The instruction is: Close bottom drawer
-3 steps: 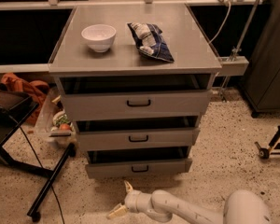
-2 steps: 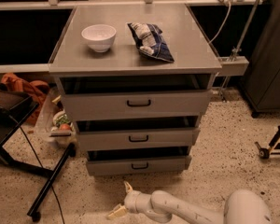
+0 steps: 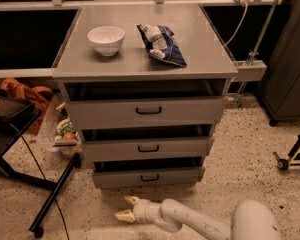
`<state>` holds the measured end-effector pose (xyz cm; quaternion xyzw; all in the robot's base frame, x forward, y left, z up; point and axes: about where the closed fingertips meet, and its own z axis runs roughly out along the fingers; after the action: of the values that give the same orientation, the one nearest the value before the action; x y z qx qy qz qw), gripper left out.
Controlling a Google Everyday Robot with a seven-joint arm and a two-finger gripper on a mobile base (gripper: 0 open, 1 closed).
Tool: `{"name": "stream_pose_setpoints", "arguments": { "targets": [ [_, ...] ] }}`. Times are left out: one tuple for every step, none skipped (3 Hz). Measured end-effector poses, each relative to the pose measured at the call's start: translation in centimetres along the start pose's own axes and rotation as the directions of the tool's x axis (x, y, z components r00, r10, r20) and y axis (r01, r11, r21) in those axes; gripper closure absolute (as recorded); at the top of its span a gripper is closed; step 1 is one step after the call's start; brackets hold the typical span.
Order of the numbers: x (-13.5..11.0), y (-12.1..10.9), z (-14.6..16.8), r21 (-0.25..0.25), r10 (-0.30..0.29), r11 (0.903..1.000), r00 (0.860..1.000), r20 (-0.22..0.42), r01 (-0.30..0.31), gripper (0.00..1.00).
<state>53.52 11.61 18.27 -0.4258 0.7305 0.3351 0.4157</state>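
The bottom drawer (image 3: pixel 149 177) is the lowest of three grey drawers in the cabinet. It has a shallow flat front and a small dark bar handle (image 3: pixel 150 177). It stands pulled out a little, with a dark gap above its front. My gripper (image 3: pixel 128 208) is low over the floor, in front of the drawer and a little to the left, apart from it. Its two pale fingers are spread open and hold nothing. The white arm (image 3: pixel 200 221) runs off to the lower right.
The middle drawer (image 3: pixel 148 148) and top drawer (image 3: pixel 148 111) also stand slightly out. A white bowl (image 3: pixel 106 39) and a blue chip bag (image 3: pixel 161 45) lie on the cabinet top. A black stand (image 3: pixel 45 189) and clutter are at the left, a wheeled stand base (image 3: pixel 290 159) at the right.
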Motion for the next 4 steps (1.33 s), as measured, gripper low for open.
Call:
{"name": "stream_pose_setpoints", "arguments": {
  "targets": [
    [0.0, -3.2, 2.8, -0.005, -0.017, 0.9998, 1.000, 0.023, 0.017, 0.66],
    [-0.3, -6.3, 4.8, 0.002, -0.037, 0.9993, 0.998, 0.044, 0.037, 0.89],
    [-1.0, -8.1, 5.7, 0.029, -0.061, 0.9978, 0.996, 0.070, 0.059, 1.00],
    [-2.2, -8.8, 6.2, 0.061, -0.094, 0.9942, 0.990, 0.101, 0.088, 1.00]
  ]
}}
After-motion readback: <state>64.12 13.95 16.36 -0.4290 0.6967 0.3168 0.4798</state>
